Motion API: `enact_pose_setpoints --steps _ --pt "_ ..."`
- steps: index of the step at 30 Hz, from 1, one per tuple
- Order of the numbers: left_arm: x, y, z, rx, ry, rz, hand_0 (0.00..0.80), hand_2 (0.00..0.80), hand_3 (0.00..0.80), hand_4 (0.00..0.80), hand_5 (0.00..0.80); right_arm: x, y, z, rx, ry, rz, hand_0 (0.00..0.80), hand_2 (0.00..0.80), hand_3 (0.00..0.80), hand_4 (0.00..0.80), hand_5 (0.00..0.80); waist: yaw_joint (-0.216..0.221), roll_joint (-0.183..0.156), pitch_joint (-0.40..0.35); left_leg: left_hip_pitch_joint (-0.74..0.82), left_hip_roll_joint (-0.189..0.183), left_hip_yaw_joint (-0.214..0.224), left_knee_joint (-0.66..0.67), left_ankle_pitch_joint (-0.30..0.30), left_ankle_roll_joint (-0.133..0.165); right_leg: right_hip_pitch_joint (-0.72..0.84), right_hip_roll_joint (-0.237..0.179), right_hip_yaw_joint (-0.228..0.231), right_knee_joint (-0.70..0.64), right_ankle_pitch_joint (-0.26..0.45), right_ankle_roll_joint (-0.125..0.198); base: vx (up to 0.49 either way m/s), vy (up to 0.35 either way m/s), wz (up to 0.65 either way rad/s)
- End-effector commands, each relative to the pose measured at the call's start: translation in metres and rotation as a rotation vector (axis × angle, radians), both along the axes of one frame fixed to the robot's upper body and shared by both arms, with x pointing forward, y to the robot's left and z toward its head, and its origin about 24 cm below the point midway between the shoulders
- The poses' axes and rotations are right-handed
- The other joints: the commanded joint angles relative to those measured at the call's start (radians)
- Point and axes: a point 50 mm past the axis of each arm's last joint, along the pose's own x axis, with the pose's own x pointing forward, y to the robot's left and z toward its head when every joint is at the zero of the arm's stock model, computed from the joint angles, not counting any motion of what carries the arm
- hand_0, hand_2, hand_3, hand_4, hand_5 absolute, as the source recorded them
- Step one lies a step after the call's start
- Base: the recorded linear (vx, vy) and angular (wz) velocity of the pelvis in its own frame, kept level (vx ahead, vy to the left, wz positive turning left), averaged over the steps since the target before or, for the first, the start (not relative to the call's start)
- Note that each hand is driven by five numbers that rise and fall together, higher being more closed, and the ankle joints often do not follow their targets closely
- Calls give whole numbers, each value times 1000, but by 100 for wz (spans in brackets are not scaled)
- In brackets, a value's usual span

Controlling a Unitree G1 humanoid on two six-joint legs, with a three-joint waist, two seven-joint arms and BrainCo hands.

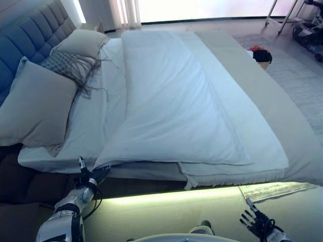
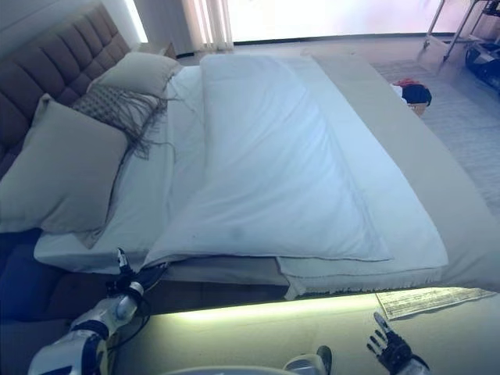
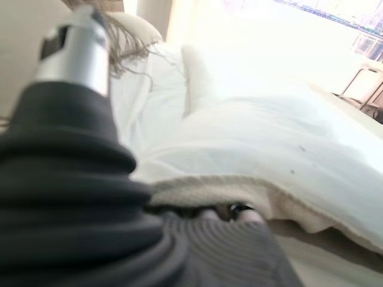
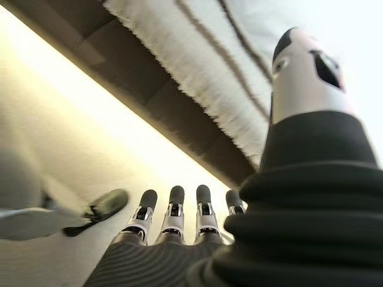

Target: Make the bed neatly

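A white duvet (image 1: 171,101) lies folded over on the bed, its near corner hanging over the bed's near edge. Under it lies a beige blanket (image 1: 287,126) with a fringed edge (image 4: 197,66). My left hand (image 1: 86,177) is at the near edge by the duvet's corner with its thumb (image 3: 78,54) up. Its fingers are hidden under the duvet's corner. My right hand (image 1: 258,222) is low by the bed's side, apart from the bedding, and its fingers (image 4: 173,209) are straight and hold nothing.
A large grey pillow (image 1: 35,101), a fringed patterned pillow (image 1: 65,64) and a beige pillow (image 1: 83,43) lie against the tufted headboard (image 1: 30,30). A basket with red and black things (image 1: 260,54) stands on a rug (image 1: 303,85) beyond the bed. A metal stand (image 1: 282,15) is at the far right.
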Motion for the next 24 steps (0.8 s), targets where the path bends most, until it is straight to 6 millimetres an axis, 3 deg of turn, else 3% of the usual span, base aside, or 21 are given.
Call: enact_pose_setpoints --steps 1,2,5,7,9,13,16,19,24 --pt "-53 177 106 460 -222 577 0 0 0 0 0 1 -7 4 8 -47 -31 0 0 0 0 0 148 77 -51 -33 -28 29 64 -79 99 -103 61 102 273 -112 -47 -37 14 37" --pt "-48 175 107 477 -226 577 0 0 0 0 0 2 -4 3 17 -42 -17 0 0 0 0 0 143 73 -56 -36 -28 22 55 -73 100 -102 114 113 267 -166 -65 -29 -52 26" --pt "-38 174 114 516 -243 582 0 0 0 0 0 1 -2 1 24 -20 3 0 0 0 0 0 172 49 -76 -45 -26 21 53 -66 84 -43 136 46 151 -204 -87 -24 -125 17" --pt "-38 177 118 531 -241 598 0 0 0 0 0 1 -9 4 5 -13 -16 0 0 0 0 0 171 42 -80 -42 -28 -10 48 -62 78 -32 176 87 102 -211 -93 12 -98 35" --pt "-50 187 126 555 -248 636 0 0 0 0 0 2 -18 9 -16 -15 -11 0 0 0 0 0 190 39 -82 -43 -23 -38 44 -54 63 -4 183 82 56 -200 -97 2 -33 15" --pt "-79 212 147 593 -243 717 0 0 0 0 0 6 -28 15 -63 -24 18 0 0 0 0 0 217 46 -85 -46 -37 -131 8 -41 53 16 203 127 -28 -169 -92 -34 69 -12" --pt "-87 221 158 593 -230 740 0 0 0 0 0 4 -38 20 -96 -21 -4 0 0 0 0 0 215 55 -89 -42 -33 -114 -21 -31 47 22 199 113 -46 -162 -86 -25 170 -11" --pt "-85 218 154 583 -242 710 0 0 0 0 0 -1 -41 20 -94 -6 1 0 0 0 0 0 216 55 -83 -42 -39 -117 -15 -38 50 23 191 108 -43 -163 -85 10 170 1" --pt "-69 189 119 520 -227 559 0 0 0 0 0 -3 -33 16 -63 6 53 0 0 0 0 0 211 53 -66 -50 -45 -112 7 -59 60 9 168 102 -24 -171 -81 -5 140 -1"
